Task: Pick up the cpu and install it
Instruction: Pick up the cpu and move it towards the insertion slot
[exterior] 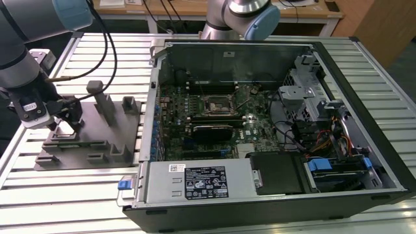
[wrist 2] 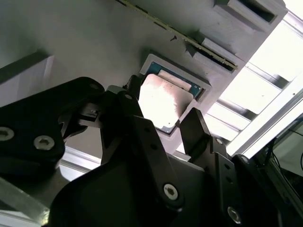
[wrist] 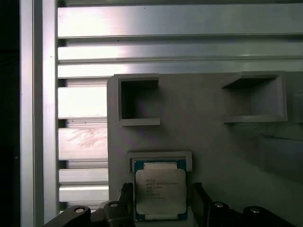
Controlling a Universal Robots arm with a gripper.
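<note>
On the exterior view's left, beside the open black computer case [exterior: 364, 97], the arm's black two-finger gripper [exterior: 62, 119] hangs low over a grey plastic fixture plate [exterior: 85, 148] on the slatted aluminium table [exterior: 97, 53]. In both wrist views the cpu [wrist: 160, 189] [wrist 2: 165, 99], a small flat square chip with a pale silver metal top, lies in the fixture's shallow square recess. The jaws stand open, one finger on each side of the chip, close to its edges.
</note>
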